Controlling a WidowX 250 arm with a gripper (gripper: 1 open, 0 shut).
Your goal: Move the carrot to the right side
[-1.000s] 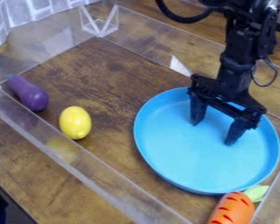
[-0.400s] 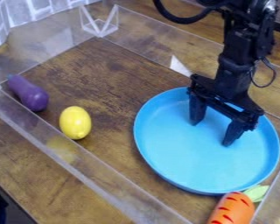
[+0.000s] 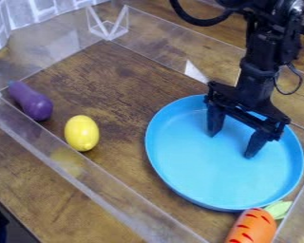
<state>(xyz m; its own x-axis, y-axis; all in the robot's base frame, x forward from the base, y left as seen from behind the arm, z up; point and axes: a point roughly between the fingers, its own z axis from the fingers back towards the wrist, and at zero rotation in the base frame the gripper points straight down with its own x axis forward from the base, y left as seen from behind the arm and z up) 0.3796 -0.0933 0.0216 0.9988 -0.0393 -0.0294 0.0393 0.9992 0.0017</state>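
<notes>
The small orange toy carrot (image 3: 254,227) with a light-green top lies at the bottom right, against the near rim of the blue plate (image 3: 193,161), partly cut off by the frame's edge. My black gripper (image 3: 236,137) points down over the plate's far right part, its two fingers spread apart and empty. It is well above and behind the carrot, not touching it.
A yellow lemon-shaped toy (image 3: 81,133) and a purple eggplant toy (image 3: 30,102) lie at the left on the wooden table. A clear plastic wall (image 3: 66,161) runs along the front left. Another clear wall stands at the back.
</notes>
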